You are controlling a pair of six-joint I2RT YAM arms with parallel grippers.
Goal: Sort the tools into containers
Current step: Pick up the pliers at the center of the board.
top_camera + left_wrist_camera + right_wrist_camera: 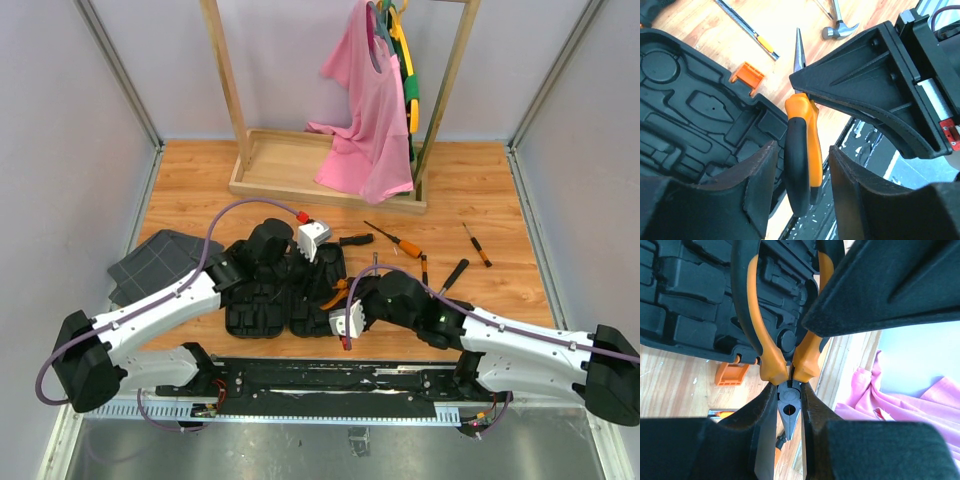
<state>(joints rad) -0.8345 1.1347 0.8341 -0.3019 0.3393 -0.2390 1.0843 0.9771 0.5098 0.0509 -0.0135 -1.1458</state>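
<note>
The pliers (802, 145) hang in the air over the right end of the open case (265, 305), between the two arms. The right gripper (788, 395) is clamped on them at the pivot, one finger on each side of the head. The two orange-and-black handles spread away from it over the case's moulded slots.

The left gripper (804, 149) straddles one handle with its jaws apart. A thin gap shows on each side, so it grips nothing. In the left wrist view the right gripper's black body fills the right side, just beside the left fingers (760, 195) and over the pivot. In the right wrist view a left finger bulks across the upper right, against the far handle. I cannot tell whether they touch.

The case's orange latch (747, 76) sticks out from its edge, near the pliers' nose. On the table (470, 190), a hammer (840, 25) lies past the nose. Several screwdrivers (393, 240) lie scattered behind and to the right of the case, apart from it. Grey grid fabric (155, 262) lies left of the case, partly under the left arm. A wooden rack (300, 165) with a pink shirt (365, 120) stands at the back, well apart.
</note>
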